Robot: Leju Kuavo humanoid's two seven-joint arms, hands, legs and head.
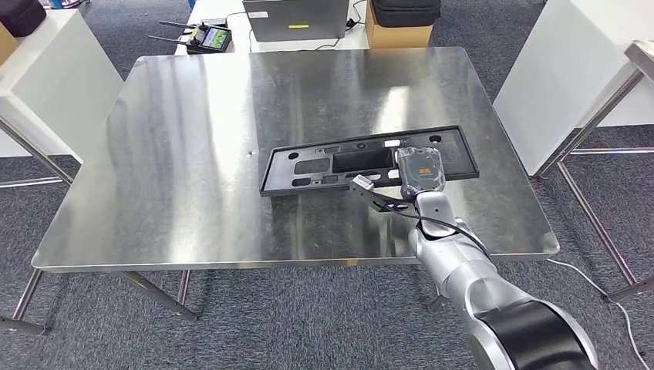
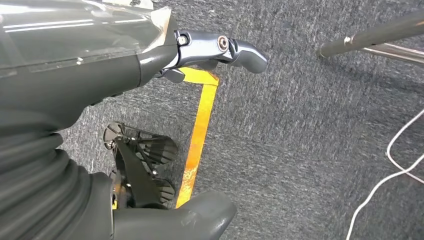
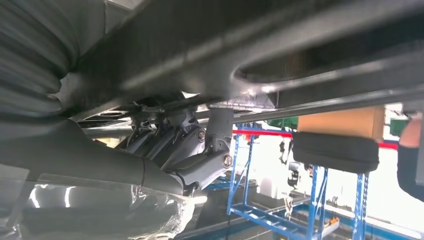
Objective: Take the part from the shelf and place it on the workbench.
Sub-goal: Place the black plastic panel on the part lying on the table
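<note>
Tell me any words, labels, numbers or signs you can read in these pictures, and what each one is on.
None can be read.
Orange sticker on the back of the right hand: print too small.
White label on the black part, near its far edge: blurred.
Yellow strip on the grey case behind the workbench: no legible text.
Screen of the handheld controller: too small.

The part lies flat on the bench, right of centre and toward the near edge. The right robot hand rests on the part's right end. Behind the bench, a laptop sits between a remote controller on the left and a box on the right.
</note>
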